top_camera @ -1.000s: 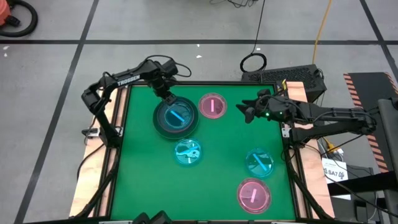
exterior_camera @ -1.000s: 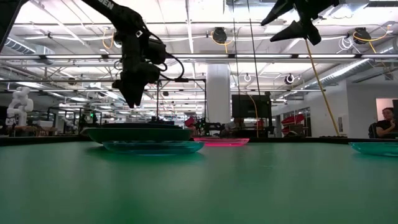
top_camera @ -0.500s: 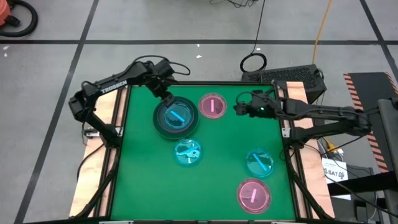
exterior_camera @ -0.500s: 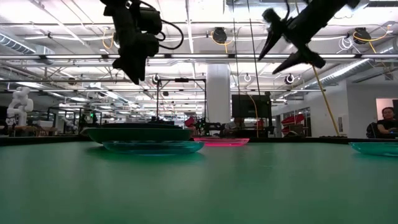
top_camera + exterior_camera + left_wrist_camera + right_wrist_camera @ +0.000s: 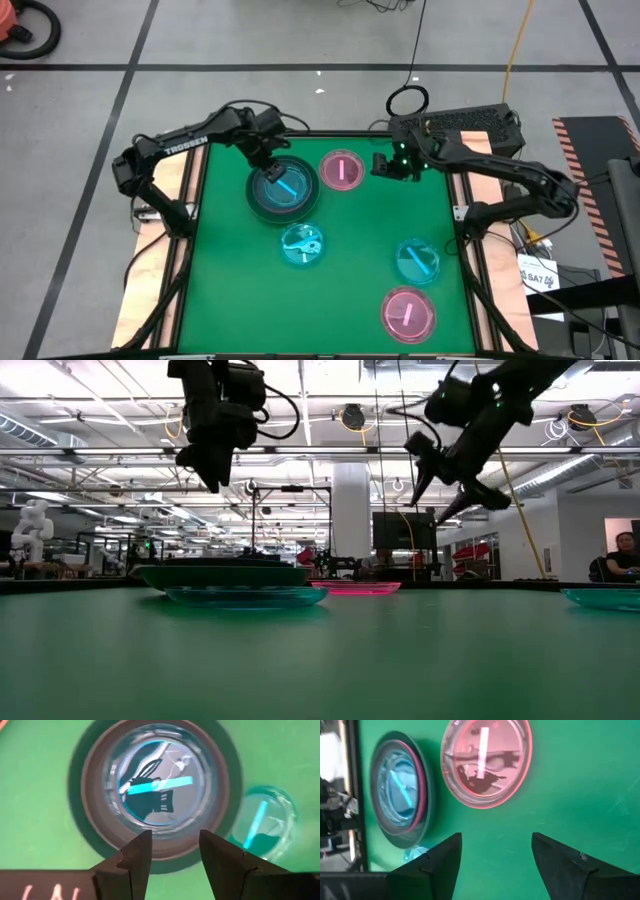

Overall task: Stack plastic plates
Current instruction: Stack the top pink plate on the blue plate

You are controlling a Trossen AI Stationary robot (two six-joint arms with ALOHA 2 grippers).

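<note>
**Plates flat on the mat, both grippers raised and empty**

In the high view, "TROSSEN" can be read on the left arm at upper left. The left gripper (image 5: 265, 160) is held above the far rim of the stack (image 5: 283, 189), a cyan plate nested in dark grey plates; its fingers are parted and empty, little changed from a second ago. A cyan plate (image 5: 301, 245) lies below it. At upper centre a translucent pink plate (image 5: 341, 171) lies flat. The right gripper (image 5: 383, 167), jaws wide and empty, has been moved leftward to just beside it. At lower right lie another cyan plate (image 5: 417, 260) and another pink plate (image 5: 408, 312). Being round, no plate shows a long axis.
</note>
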